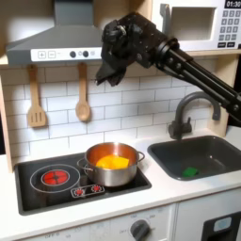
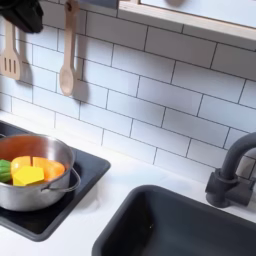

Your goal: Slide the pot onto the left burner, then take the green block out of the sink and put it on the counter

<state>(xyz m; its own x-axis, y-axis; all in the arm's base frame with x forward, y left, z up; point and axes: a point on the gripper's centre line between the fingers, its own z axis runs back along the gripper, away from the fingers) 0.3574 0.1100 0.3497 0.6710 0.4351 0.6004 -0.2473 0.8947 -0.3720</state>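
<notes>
— Right, what's nearest in the first exterior view?
— The cream worktop (image 1: 179, 193), then the black cooktop (image 1: 56, 184). The pot (image 1: 111, 166) sits on the burner at the first exterior view's right, orange-yellow pieces inside; the red burner (image 1: 55, 176) beside it is bare.
— And the green block (image 1: 191, 172)?
— Lying in the sink (image 1: 200, 156), near its front wall, with the dark faucet (image 1: 186, 115) behind.
— The claw (image 1: 105, 71)?
— High up before the tiled wall, well above the pot. It's dark and blurred; I cannot tell whether it's spread or pressed together, though it seems to carry nothing.
</notes>
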